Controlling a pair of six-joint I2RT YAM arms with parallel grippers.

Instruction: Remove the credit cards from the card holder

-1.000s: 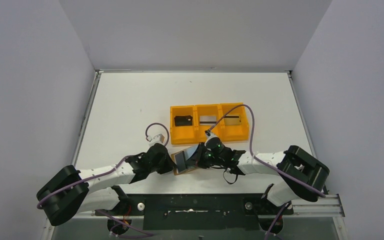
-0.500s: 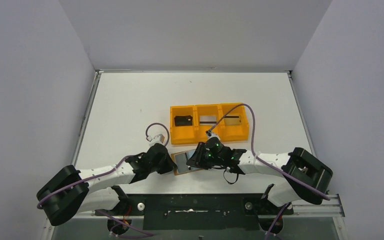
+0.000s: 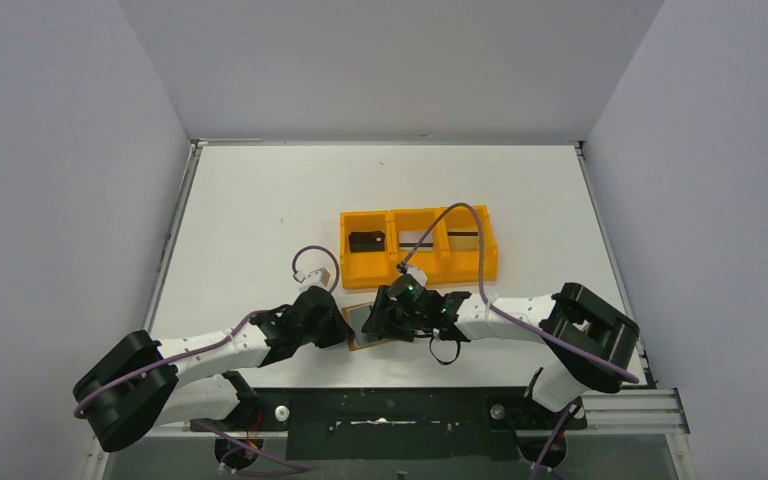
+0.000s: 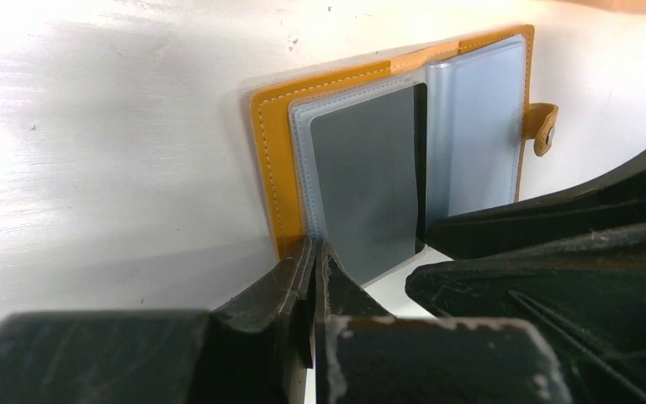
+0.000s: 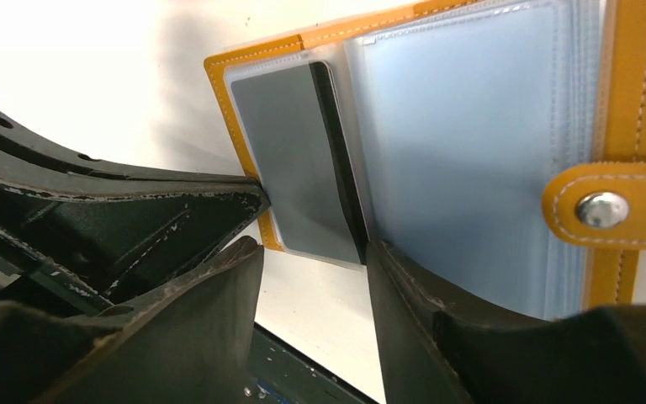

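While the card holder (image 4: pixel 269 168) lies open on the white table (image 3: pixel 260 200) near its front edge, my left gripper (image 4: pixel 311 257) is clamped on its orange cover edge. Right gripper (image 5: pixel 315 252): fingers apart, at the near end of the grey card (image 5: pixel 294 160) in a clear pocket. Orange tray (image 3: pixel 418 270) just behind: dark card (image 3: pixel 365 241) in left compartment, pale card (image 3: pixel 415 238) in middle; right compartment's content unclear. Grey walls (image 3: pixel 390 60) enclose three sides.

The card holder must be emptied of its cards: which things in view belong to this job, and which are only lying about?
Belong to the job:
card holder
grey card in its pocket
left gripper
right gripper

Only lying about:
orange tray
dark item in its left compartment
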